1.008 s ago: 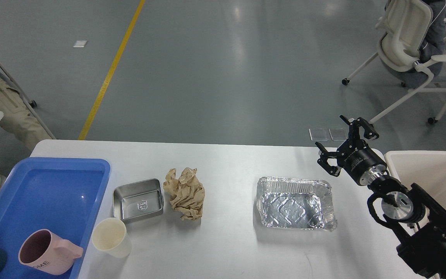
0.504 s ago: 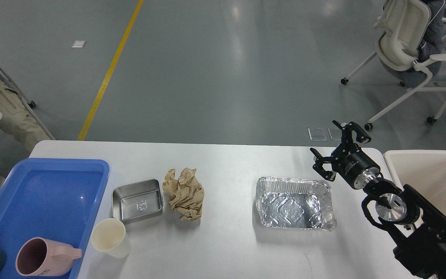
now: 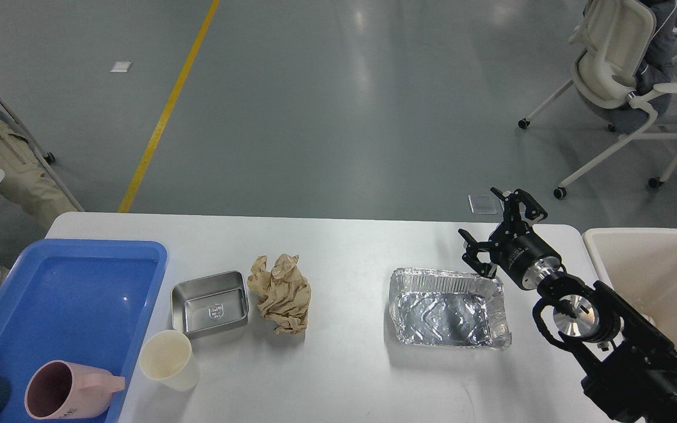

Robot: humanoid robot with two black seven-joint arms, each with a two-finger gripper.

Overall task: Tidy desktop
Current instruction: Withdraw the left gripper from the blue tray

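The white desktop (image 3: pixel 350 247) fills the lower view. On it lie a silver foil tray (image 3: pixel 447 308) at the right, a crumpled ball of brown paper (image 3: pixel 281 292) in the middle, a small steel dish (image 3: pixel 210 304) and a cream cup (image 3: pixel 168 359). My right gripper (image 3: pixel 490 226) is open and empty, raised above the table just beyond the foil tray's far right corner. My left gripper is out of view.
A blue plastic tray (image 3: pixel 80 282) sits at the left with a pink mug (image 3: pixel 62 390) in its near corner. A cream bin (image 3: pixel 656 264) stands off the table's right end. A white office chair (image 3: pixel 620 76) stands on the floor beyond.
My right gripper has moved left, from near the bin toward the foil tray's far right corner. It stays open. Nothing on the table has moved except the pink mug, which has rolled slightly in the blue tray.
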